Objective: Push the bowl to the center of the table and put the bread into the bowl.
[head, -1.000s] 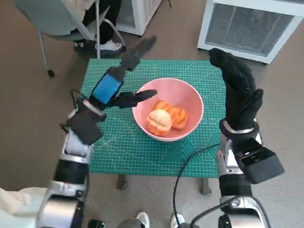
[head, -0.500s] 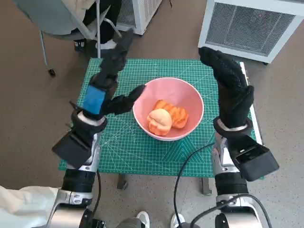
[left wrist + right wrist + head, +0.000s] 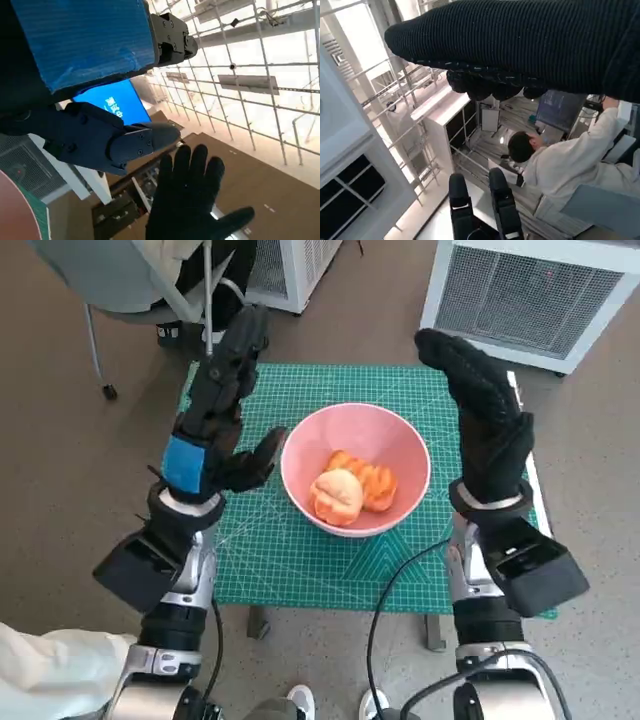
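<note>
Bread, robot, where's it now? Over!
Both hands open, raised, holding nothing. Bread inside pink bowl, mid-table. Nothing in the way.

Pink bowl [image 3: 400, 445], orange-tan bread [image 3: 350, 490], green gridded mat [image 3: 290, 550].

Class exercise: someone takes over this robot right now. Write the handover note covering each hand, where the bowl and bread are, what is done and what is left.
Left hand: raised beside the bowl, fingers spread, holding nothing.
Right hand: raised on the bowl's other side, open, holding nothing.
Pink bowl: near the middle of the green mat on the table.
Bread: inside the bowl, against another orange piece.
Done: bowl looks centred, bread is in.
Left: apparently nothing but to lower the arms clear.
</note>
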You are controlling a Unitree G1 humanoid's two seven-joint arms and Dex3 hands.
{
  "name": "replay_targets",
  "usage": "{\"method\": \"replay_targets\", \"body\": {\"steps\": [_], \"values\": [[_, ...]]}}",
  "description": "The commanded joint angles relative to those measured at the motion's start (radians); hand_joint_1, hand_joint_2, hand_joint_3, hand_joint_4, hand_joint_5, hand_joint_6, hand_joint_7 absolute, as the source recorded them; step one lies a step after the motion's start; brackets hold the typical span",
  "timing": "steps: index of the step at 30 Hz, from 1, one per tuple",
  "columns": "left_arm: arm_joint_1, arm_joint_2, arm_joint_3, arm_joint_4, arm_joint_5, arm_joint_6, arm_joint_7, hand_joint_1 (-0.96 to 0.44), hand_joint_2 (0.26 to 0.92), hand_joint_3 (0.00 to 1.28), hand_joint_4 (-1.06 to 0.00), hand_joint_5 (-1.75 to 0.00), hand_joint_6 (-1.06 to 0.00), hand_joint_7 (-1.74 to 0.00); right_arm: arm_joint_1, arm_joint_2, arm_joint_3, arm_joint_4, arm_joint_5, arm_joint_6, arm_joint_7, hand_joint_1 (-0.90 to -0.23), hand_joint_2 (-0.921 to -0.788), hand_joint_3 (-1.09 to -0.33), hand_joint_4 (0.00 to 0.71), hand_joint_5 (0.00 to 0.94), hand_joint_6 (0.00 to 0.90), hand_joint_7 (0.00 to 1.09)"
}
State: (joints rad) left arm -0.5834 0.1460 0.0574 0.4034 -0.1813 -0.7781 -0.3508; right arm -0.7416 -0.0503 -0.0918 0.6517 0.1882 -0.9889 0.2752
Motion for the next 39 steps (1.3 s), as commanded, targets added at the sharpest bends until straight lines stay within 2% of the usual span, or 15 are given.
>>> {"method": "replay_targets", "body": {"steps": [1,23,39], "values": [[0.021,-0.01,0.002,-0.008,-0.017,-0.028,-0.011,-0.52,0.921,0.55,-0.12,-0.01,-0.18,-0.09,0.003,-0.001,0.006,0.009,-0.004,0.008,0.014,-0.546,-0.921,-0.825,0.31,0.02,-0.001,0.71],[0.068,-0.011,0.004,-0.026,-0.045,-0.089,-0.047,-0.5,0.921,0.54,-0.11,0.0,-0.18,-0.05,0.012,-0.001,0.012,-0.021,0.023,0.032,0.041,-0.541,-0.921,-0.826,0.312,0.019,-0.001,0.71],[0.133,0.001,0.004,-0.076,-0.051,-0.086,-0.049,-0.5,0.921,0.56,-0.12,-0.01,-0.2,-0.03,0.033,0.0,0.016,-0.067,0.019,0.051,0.043,-0.539,-0.921,-0.829,0.312,0.018,-0.001,0.71]]}}
